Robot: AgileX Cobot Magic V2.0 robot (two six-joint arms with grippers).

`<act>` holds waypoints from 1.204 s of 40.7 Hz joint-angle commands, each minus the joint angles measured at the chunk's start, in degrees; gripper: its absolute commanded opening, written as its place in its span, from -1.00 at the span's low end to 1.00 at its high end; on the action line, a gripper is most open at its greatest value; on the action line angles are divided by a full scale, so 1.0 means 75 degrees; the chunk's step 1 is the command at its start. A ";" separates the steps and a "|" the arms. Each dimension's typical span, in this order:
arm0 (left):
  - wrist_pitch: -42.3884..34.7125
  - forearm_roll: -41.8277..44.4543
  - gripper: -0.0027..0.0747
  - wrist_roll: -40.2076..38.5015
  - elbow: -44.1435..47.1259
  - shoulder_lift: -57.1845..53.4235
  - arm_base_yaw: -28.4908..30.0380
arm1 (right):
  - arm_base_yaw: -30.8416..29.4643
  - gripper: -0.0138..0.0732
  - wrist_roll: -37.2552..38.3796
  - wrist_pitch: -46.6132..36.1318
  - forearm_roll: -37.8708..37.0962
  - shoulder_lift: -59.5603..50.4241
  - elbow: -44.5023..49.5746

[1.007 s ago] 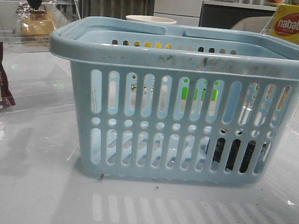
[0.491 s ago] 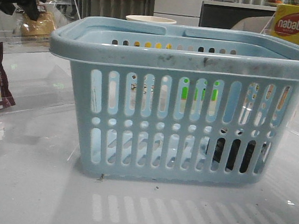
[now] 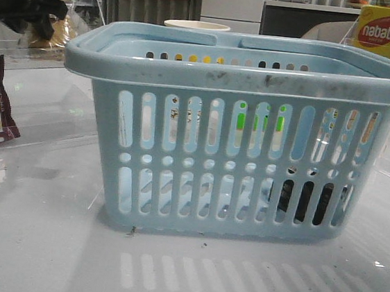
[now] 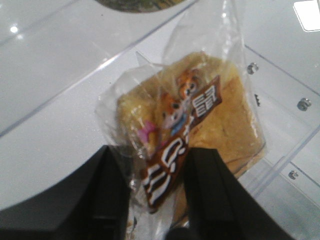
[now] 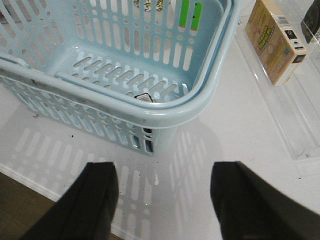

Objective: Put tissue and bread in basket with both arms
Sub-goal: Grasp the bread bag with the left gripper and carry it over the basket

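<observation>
On my far left, the left end effector [image 4: 155, 200] grips the one bread [image 4: 200, 125] pack between its fingers, up beside the one basket [image 3: 244, 74] on the counter [image 3: 31, 240]. One tissue [image 3: 308, 200] lies inside the basket, at its right end. My right end effector [image 5: 165, 200] hangs spread wide, holding nothing, before the basket's corner.

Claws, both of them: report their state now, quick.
Left claw: closed on the bread, its fingers either side of the pack.
Right claw: open, holding nothing, hanging over the table beside the basket.
</observation>
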 commanded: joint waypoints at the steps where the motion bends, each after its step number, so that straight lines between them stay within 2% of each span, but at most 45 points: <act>1: -0.0610 0.0006 -0.37 -0.0054 -0.0262 -0.0428 0.0031 | -0.0060 0.51 -0.0009 -0.0484 0.0018 -0.0020 -0.0210; 9: -0.0370 0.0006 -0.69 -0.0054 -0.0262 -0.0765 0.0031 | -0.0060 0.51 -0.0009 -0.0484 0.0018 -0.0020 -0.0210; 18: 0.0023 0.0006 -0.70 -0.0054 -0.0267 -0.1773 0.0031 | -0.0060 0.51 -0.0009 -0.0484 0.0018 -0.0020 -0.0210; 29: 0.1463 0.0006 -0.70 -0.0046 -0.0267 -0.3248 -0.0279 | -0.0060 0.51 -0.0009 -0.0484 0.0018 -0.0020 -0.0210; 37: 0.2671 0.0006 -0.70 0.0025 -0.0267 -0.4056 -0.1040 | -0.0060 0.51 -0.0009 -0.0484 0.0018 -0.0020 -0.0210; 49: 0.3883 0.0006 -0.70 0.0029 -0.0267 -0.4196 -0.3139 | -0.0060 0.51 -0.0009 -0.0484 0.0018 -0.0020 -0.0210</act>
